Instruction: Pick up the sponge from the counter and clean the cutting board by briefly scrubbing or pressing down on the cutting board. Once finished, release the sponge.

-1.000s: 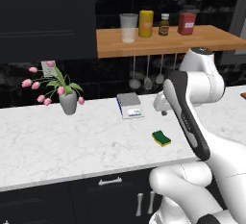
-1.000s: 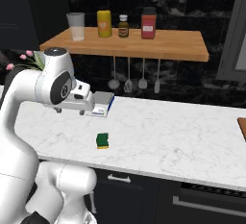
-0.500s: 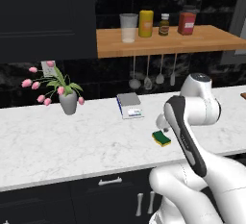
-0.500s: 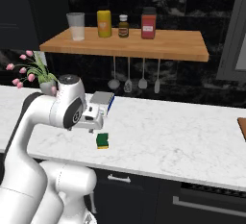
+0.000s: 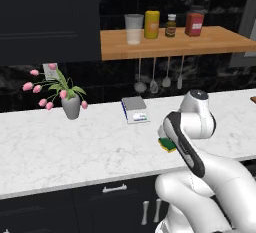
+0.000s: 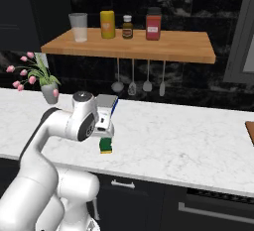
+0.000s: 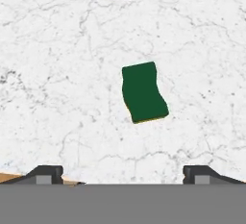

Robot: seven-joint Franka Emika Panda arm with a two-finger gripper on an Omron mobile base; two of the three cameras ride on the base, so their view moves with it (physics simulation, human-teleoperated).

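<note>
Viewing left base view: we see sponge [image 5: 167, 144] on white marble tabletop [image 5: 75, 147], partly behind arm, in front of kitchen scale [image 5: 135, 110].

Right base view: pincer [image 6: 105, 137] directly above sponge [image 6: 105, 146]; cutting board [image 6: 249, 131] at far right edge, well apart.

Hand view: sponge [image 7: 143, 92] green side up, ahead of widely parted fingertips [image 7: 44, 174], slightly right of centre; pincer released, grasping nothing.

The white marble tabletop [image 5: 75, 147] runs across the middle of the frame above dark cabinet fronts. Right of centre, the sponge [image 5: 166, 144] lies on it, partly hidden by the white arm [image 5: 187, 137]. A grey-and-white scale [image 5: 135, 110] sits behind it, a vase of pink flowers [image 5: 70, 104] at left, and a wooden shelf [image 5: 175, 42] with jars at upper right.
</note>
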